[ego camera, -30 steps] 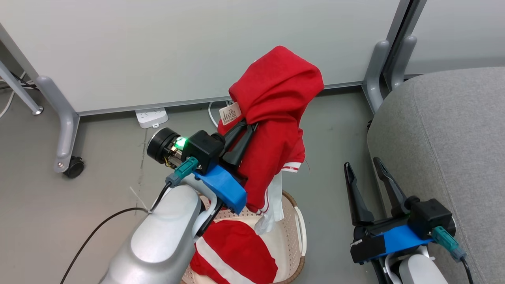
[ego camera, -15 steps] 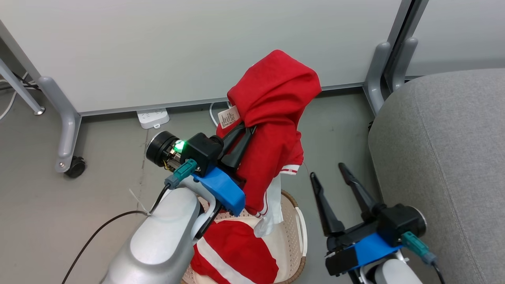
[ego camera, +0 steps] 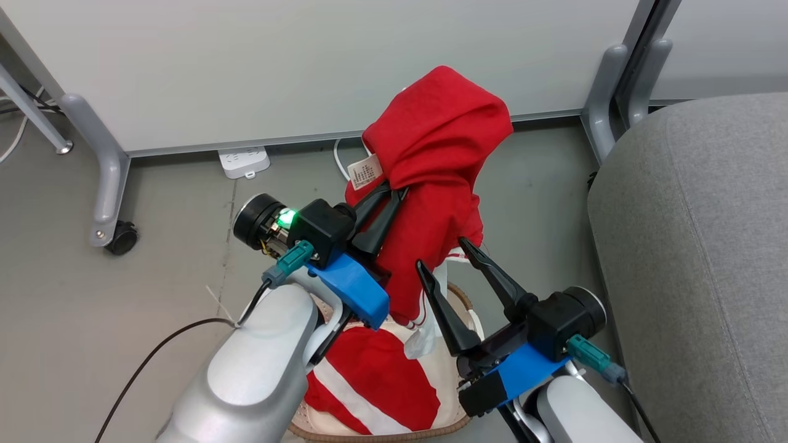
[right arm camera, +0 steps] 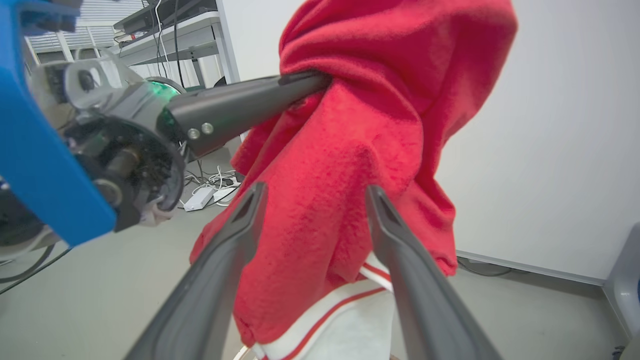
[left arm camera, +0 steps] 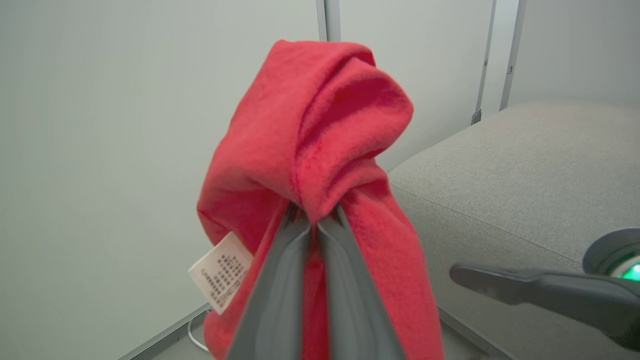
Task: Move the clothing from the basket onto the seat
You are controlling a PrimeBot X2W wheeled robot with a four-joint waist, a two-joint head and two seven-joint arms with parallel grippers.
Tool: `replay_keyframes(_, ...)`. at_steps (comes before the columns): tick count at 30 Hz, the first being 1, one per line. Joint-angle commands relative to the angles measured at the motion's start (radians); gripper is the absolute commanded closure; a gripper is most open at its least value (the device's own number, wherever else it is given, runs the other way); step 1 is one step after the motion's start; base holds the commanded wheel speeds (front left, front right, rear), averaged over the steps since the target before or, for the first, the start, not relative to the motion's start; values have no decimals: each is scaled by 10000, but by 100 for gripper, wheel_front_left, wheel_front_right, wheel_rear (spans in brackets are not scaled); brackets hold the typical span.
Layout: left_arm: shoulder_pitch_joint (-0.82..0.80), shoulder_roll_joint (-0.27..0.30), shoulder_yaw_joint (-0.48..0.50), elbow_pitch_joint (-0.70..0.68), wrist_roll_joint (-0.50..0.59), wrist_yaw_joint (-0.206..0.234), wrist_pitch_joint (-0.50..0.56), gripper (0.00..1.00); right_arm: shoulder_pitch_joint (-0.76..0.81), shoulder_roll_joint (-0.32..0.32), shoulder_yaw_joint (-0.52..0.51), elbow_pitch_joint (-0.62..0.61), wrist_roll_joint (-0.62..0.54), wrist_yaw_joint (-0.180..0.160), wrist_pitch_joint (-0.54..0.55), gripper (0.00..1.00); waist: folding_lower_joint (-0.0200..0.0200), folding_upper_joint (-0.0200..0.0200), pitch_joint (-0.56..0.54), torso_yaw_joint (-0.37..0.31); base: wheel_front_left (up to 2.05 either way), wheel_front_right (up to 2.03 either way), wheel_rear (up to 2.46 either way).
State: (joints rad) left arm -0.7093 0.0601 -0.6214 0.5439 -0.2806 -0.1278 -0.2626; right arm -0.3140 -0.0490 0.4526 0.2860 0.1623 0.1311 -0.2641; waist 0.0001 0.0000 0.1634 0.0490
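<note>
Moved: R gripper has swung from the lower right by the seat to lower centre of the head view, beside the hung garment. The view itself has shifted a little. L gripper holds as before.
Garment: red, bunched, lifted clear of the basket. It sits at centre of the head view, the top fold humped above the pinch and the rest hanging down. White-and-red trim shows at the lower hem.
Label: white tag on the garment's left side, just above the L fingers; lower left of the cloth in the L wrist view.
L gripper: clenched on a fold of the garment; tips meet in the cloth, L wrist view.
R gripper: released, fingers spread wide. In the R wrist view the cloth hangs between them; contact unclear.
2nd garment: red w/ white stripe, lying in the basket, bottom centre.
Basket: on the floor, bottom centre, partly behind both arms.
Seat: grey, right edge of the head view, nothing red on it; right half in the L wrist view.
Bkgd: pale wall panel across the top; power strip at its foot, upper left; caster at left.
</note>
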Motion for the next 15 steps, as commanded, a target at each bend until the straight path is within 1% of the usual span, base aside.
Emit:
replay_keyframes(1,-180,14,-27,-56,5,-45,-34,100,-265,-22,63,188,148,-7,-8,0,-1,0,96,72,0,0,0)
replay_keyframes(11,-524,-68,-254,-235,-66,-45,-34,100,-1508,-20,371,1409,1080,-7,-6,0,-1,0,564,431,0,0,0)
replay_keyframes(15,-592,-85,-326,-348,-145,-39,-34,100,-1842,-20,455,1671,1931,-7,-6,0,-1,0,774,564,0,0,0)
